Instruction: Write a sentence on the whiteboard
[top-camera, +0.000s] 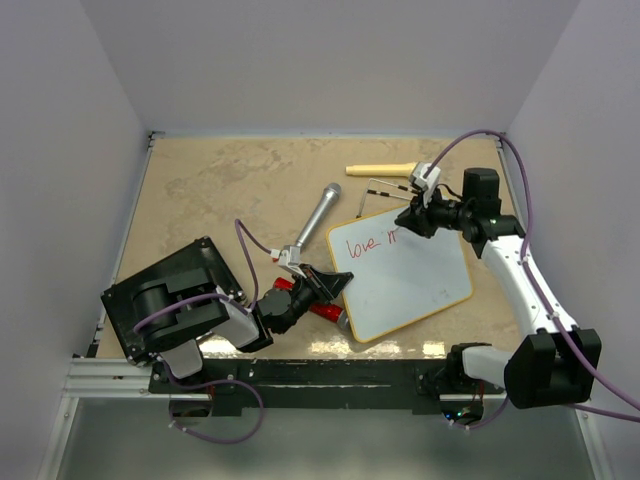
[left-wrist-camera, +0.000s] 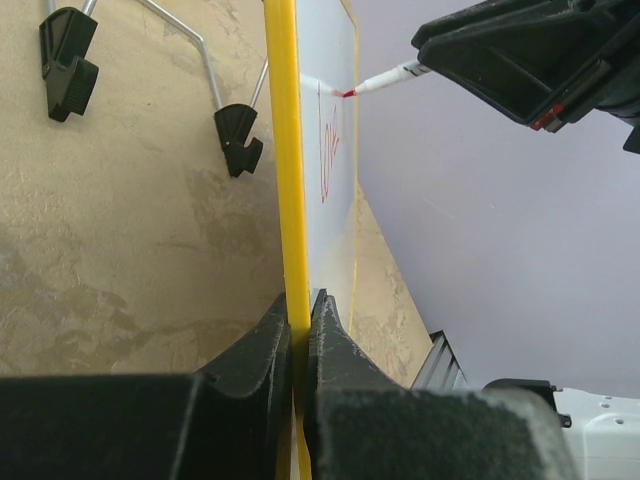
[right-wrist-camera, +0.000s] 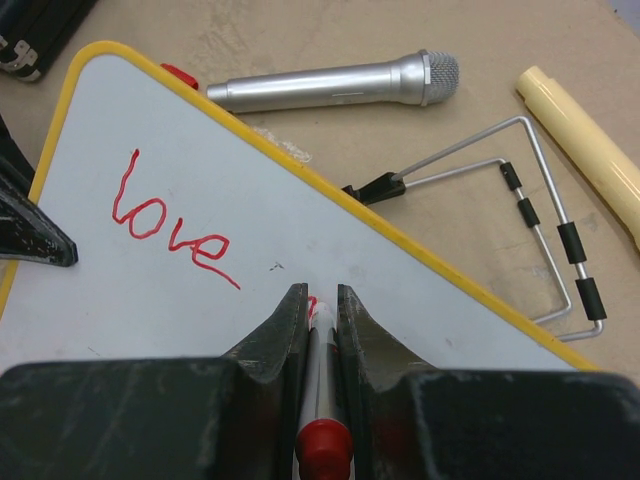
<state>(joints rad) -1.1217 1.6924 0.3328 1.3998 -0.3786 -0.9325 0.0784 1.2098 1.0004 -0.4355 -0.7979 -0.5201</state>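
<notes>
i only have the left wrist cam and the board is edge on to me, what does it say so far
Observer: In the right wrist view the sentence on the whiteboard reads "love" in red, with a small red mark started just after it.
Operator: ok, anything lying off the far end that i cant see
Observer: A silver microphone lies on the table just off the board's far left corner, its head pointing away from the board.
</notes>
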